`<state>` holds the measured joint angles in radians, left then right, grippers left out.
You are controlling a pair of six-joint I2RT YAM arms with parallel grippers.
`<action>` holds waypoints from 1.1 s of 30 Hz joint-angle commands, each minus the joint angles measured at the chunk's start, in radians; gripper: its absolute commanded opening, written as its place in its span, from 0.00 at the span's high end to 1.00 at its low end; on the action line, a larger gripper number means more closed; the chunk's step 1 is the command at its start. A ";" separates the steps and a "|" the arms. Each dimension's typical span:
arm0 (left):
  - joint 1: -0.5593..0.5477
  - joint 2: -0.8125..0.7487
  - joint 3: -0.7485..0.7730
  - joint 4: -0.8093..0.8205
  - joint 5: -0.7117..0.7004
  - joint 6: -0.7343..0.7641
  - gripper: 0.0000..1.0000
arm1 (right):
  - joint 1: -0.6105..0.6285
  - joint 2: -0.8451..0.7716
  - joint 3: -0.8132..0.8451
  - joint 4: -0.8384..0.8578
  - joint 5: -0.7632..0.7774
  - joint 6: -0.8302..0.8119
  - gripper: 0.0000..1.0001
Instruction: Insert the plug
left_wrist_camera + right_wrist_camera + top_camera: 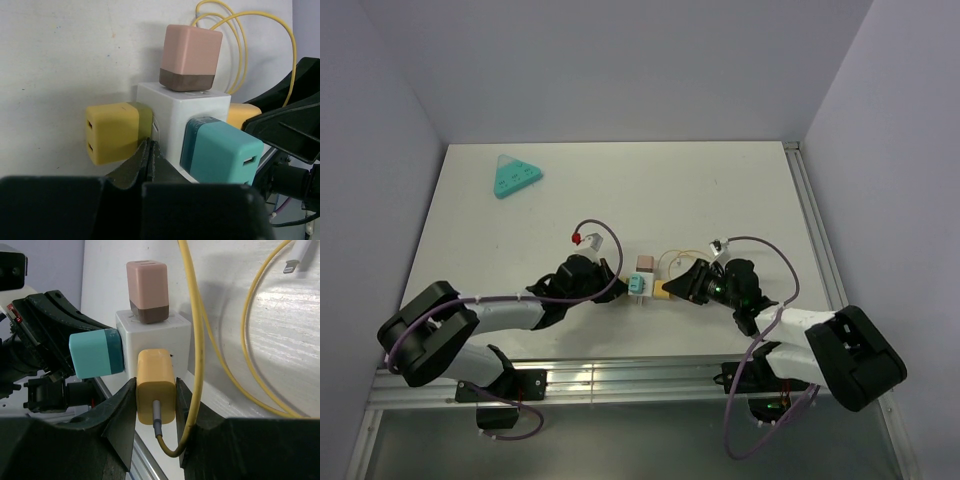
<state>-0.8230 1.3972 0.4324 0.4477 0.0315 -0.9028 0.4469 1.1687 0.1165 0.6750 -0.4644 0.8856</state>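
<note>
A white socket cube [165, 332] lies on the table with a teal plug on top and a pink-and-brown plug on one side. My right gripper [156, 390] is shut on an orange-yellow plug [156, 380]. The plug's front end sits against the cube's right face, and a yellow cable [197, 315] loops off behind it. In the left wrist view my left gripper [148, 145] is shut on nothing. Its tips press on the cube [195, 107] between a yellow plug [112, 131] and the teal plug [220, 150]. From above, both grippers flank the cube [642, 285].
A teal triangular block [516, 178] lies at the far left of the table. A white cable connector [718, 243] rests behind my right gripper, and a red-tipped cable [578, 238] arcs over my left wrist. A metal rail [620, 380] runs along the near edge.
</note>
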 commanded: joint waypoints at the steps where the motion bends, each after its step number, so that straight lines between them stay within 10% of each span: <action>1: 0.007 0.005 0.039 0.063 0.060 0.018 1.00 | -0.010 0.045 -0.015 0.024 -0.006 -0.057 1.00; 23: 0.015 0.115 0.112 0.071 0.166 0.027 1.00 | -0.025 0.459 0.035 0.532 -0.198 0.004 1.00; 33: 0.015 0.190 0.155 0.046 0.197 0.036 1.00 | -0.022 0.574 0.089 0.511 -0.182 0.004 1.00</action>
<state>-0.7441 1.5238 0.5442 0.4679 0.0067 -0.8474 0.3721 1.6928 0.1562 1.2709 -0.5690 0.9535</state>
